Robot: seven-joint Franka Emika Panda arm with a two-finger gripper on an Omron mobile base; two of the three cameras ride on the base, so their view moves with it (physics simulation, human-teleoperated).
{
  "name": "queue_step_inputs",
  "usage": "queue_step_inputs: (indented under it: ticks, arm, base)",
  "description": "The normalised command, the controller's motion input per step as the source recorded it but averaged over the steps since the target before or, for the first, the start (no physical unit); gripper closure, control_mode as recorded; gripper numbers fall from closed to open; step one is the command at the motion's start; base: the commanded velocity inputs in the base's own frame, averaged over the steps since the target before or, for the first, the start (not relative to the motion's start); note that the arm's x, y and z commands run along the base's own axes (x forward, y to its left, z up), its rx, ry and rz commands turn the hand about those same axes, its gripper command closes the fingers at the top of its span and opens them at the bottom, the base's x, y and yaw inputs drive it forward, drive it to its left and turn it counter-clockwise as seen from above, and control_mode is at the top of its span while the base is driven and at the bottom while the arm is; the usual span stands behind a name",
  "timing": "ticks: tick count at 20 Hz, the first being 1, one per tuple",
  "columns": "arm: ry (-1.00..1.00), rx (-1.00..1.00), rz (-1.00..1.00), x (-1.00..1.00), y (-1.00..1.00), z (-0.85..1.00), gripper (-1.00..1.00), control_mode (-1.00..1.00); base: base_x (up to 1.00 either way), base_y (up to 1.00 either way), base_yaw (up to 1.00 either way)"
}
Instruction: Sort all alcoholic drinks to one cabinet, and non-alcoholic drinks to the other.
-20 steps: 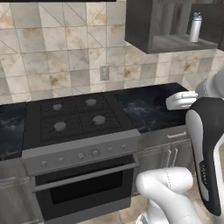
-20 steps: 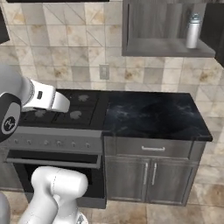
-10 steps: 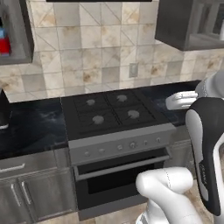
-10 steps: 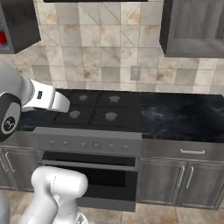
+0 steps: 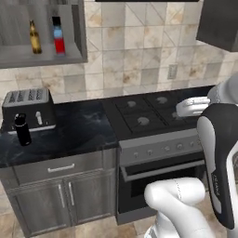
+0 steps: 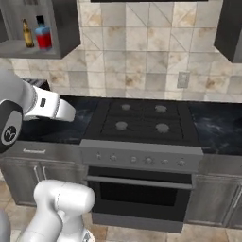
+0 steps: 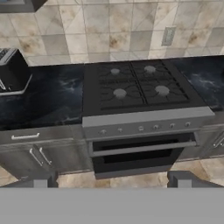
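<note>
Gripper: two dark finger tips (image 7: 112, 178) set wide apart, released, grasping nothing.
Arm pose: white forearm level above the counter, hand looking down and forward at the black four-burner gas stove (image 7: 135, 89) straight ahead of the gripper.
Alcoholic drinks, two: slim amber-brown glass beer bottle (image 5: 33, 37) and red bottle with blue shoulders and black cap (image 5: 57, 36), side by side in the open dark grey wall cabinet (image 5: 69, 56), high and left of the gripper.
Non-alcoholic drinks, one seen: small all-black bottle (image 5: 22, 129), on the dark marble counter (image 5: 74, 132) just beside the grey four-slot toaster (image 5: 28, 108), left of the gripper.
Change: both base views have swung left; the left-hand cabinet and its bottles now sit further into frame.
</note>
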Motion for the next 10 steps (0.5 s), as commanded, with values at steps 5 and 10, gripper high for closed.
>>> queue_step_inputs:
  ticks: [5,10]
  arm:
    - [0.0,0.0,0.0,0.0,0.0,0.0,-1.0,1.0]
    - [0.0,0.0,0.0,0.0,0.0,0.0,-1.0,1.0]
  base:
    - [-0.18,0.79,0.04]
    - [-0.12,0.77,0.04]
